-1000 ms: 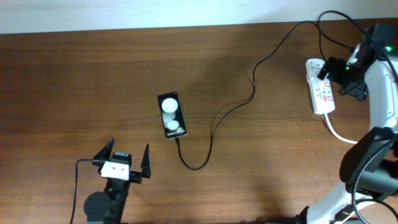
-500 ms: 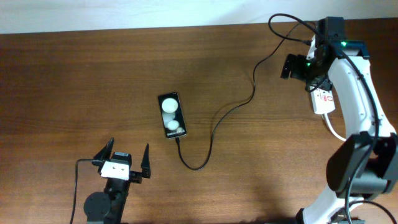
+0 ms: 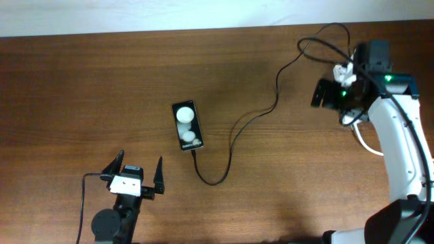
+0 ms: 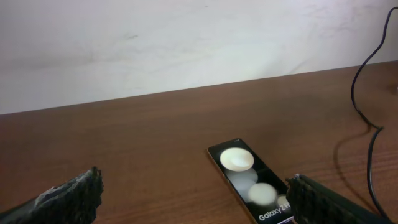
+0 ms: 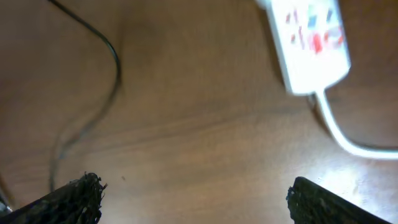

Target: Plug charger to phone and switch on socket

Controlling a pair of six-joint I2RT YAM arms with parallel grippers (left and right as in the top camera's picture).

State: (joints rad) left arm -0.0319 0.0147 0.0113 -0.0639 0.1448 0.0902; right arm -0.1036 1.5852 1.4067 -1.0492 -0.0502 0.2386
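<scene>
Phone (image 3: 187,126) – black, screen up with two white round spots, flat on the table (image 3: 81,88); it lies ahead of the left jaws and apart from them, nearer their right-hand finger (image 4: 323,198) in the left wrist view. Charger (image 3: 234,139) – thin black cable; one end meets the phone's edge nearest the left jaws, though whether it is seated cannot be told; from there it loops and runs off toward the right jaws, its far end hidden by the right arm (image 3: 400,135). Socket (image 5: 308,43) – white strip with blurred red marks, ahead of the right jaws on their right-hand side, well clear of both fingers; its thick white cord (image 5: 339,134) leaves the near end; from overhead the arm covers most of it. Left jaws: spread wide, holding nothing, well above the table. Right jaws: spread wide, holding nothing, above bare wood between cable and socket.
</scene>
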